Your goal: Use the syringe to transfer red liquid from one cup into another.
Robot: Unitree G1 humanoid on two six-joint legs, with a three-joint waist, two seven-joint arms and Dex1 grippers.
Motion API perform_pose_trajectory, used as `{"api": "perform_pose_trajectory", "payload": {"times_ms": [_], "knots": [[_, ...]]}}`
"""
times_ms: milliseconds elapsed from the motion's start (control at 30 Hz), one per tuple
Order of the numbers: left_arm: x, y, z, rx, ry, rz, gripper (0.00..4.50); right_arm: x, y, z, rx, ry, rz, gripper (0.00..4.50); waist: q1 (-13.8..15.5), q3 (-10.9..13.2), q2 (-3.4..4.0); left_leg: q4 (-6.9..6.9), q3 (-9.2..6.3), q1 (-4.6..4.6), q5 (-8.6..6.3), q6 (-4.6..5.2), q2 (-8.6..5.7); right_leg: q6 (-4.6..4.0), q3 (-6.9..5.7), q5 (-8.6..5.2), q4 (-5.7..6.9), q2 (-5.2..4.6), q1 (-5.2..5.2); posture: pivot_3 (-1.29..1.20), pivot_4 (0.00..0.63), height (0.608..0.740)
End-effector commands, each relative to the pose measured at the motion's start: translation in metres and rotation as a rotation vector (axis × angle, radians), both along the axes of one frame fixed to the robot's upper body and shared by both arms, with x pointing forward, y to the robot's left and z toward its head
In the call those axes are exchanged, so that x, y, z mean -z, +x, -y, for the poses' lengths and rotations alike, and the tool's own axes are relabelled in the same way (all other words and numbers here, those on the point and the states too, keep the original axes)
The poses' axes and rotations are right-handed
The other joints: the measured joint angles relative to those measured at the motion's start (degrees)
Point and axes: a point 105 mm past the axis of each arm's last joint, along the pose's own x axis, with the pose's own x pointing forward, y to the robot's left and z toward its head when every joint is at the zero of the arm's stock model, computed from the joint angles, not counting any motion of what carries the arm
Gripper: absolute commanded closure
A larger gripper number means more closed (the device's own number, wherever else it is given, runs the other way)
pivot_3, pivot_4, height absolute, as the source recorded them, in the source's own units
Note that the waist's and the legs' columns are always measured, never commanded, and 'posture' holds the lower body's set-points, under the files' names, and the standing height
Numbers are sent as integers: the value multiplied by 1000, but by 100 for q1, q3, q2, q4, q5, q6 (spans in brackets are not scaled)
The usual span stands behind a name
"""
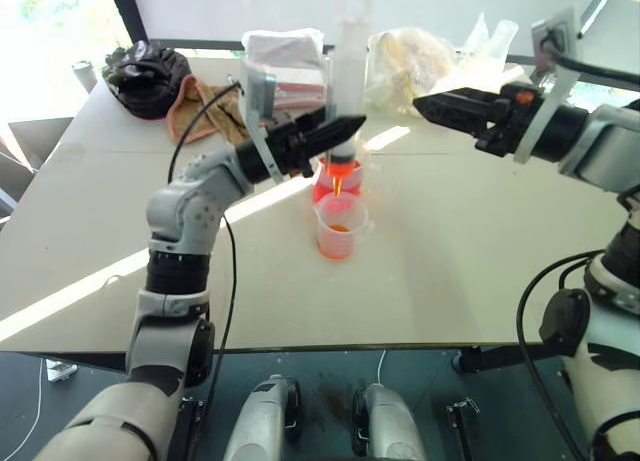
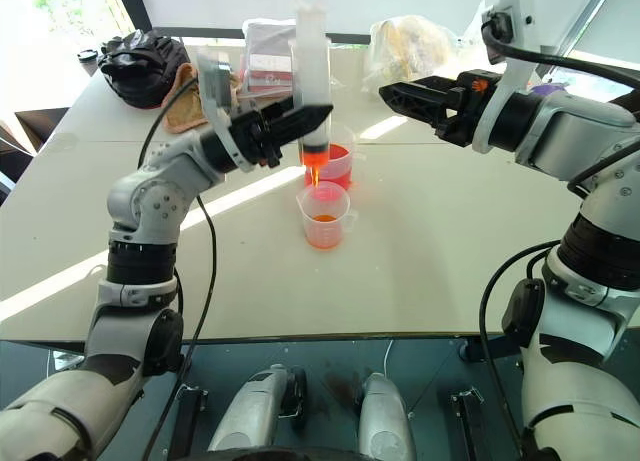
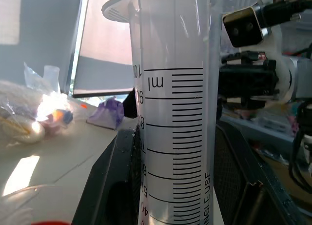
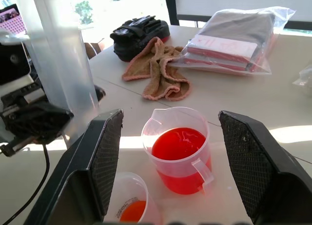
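Note:
My left gripper (image 1: 338, 133) is shut on the syringe (image 2: 312, 66), which stands upright over the middle of the table. Its barrel (image 3: 175, 137) is clear with black markings. The orange-red tip (image 1: 341, 173) points down just above the mouth of the smaller beaker (image 1: 340, 227), which holds a little pale orange liquid. Right behind it stands the larger beaker (image 4: 178, 147), holding deep red liquid (image 4: 176, 143). My right gripper (image 2: 393, 93) is open and empty, held level to the right of the syringe and above both beakers, its fingers (image 4: 102, 156) wide apart.
At the table's far side lie a black bag (image 1: 145, 76), a tan towel (image 4: 158, 69), a clear plastic bag with pink and grey packs (image 4: 234, 39) and crumpled plastic bags (image 1: 410, 66). The table's front edge (image 1: 300, 349) runs close before me.

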Motion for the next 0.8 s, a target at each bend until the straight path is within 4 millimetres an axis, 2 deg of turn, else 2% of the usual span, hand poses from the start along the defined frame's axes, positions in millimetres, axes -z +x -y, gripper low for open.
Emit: {"api": "perform_pose_trajectory", "payload": {"times_ms": [33,167,300,367,567,667,800], "knots": [[5,-9,12,10,44,109,3116,-22,-15,-6,-59,19,87,1266,-2,0,0,0,0,1,0,0,0,0,1,0,0,0,0,0,150,740],[13,-4,18,-10,57,146,3116,-38,-34,-14,-159,38,140,1266,13,0,0,0,0,-1,0,0,0,0,0,0,0,-1,-1,0,150,740],[13,-4,23,1,58,174,3116,-67,-55,-23,-285,119,198,1266,-5,0,0,-1,-1,-2,-1,0,1,0,2,0,-1,-4,-3,0,150,740],[17,-3,24,5,63,176,3116,-70,-58,-29,-309,125,201,1266,-8,0,1,-1,-3,1,-1,0,3,0,2,0,-1,-5,-2,0,150,740],[22,-3,25,15,78,189,3116,-56,-33,-35,-202,117,108,1266,-6,-1,2,-1,-3,2,-1,0,2,-2,3,1,-2,-9,1,0,150,740],[21,-2,25,13,80,193,3116,-46,-30,-45,-205,89,89,1266,-12,-1,2,-1,-2,1,-1,1,2,-2,3,1,-1,-8,-1,0,150,740],[20,-2,25,10,79,197,3116,-43,-18,-41,-146,98,59,1266,-1,-1,2,-1,-1,-2,0,2,1,-2,2,1,-1,-6,-2,0,150,740]]}}
